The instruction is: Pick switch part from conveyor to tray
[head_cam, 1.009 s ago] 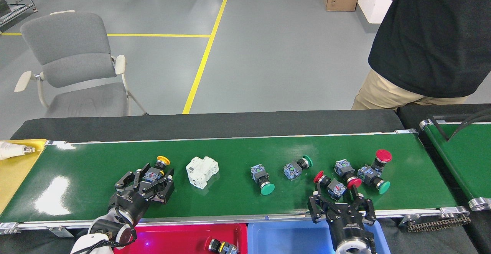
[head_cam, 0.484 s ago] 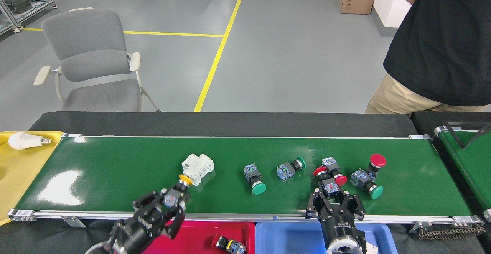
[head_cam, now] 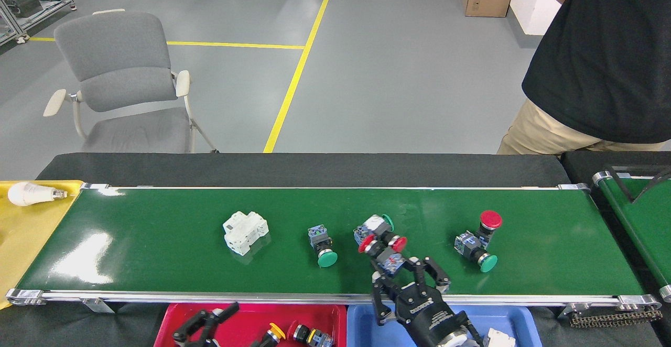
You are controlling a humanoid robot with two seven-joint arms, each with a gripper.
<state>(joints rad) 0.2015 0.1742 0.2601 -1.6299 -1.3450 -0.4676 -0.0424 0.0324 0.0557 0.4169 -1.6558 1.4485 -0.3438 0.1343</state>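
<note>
1. The bottom edge is cutting off the red tray (head_cam: 251,311) and the blue tray (head_cam: 361,315), so only their far parts are showing.
2. The left gripper (head_cam: 207,325) is lying mostly below the frame; its jaws are dark but visibly open.
3. The right gripper (head_cam: 411,276) is covering part of a red switch part (head_cam: 385,255).
4. The person (head_cam: 597,58) is being cropped at the top and right.
5. The second green belt (head_cam: 642,221) is running out of view.

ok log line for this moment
left pincer: open over red plastic tray | right pincer: shut on red-capped push-button switch | glossy green conveyor belt: other parts remain
</note>
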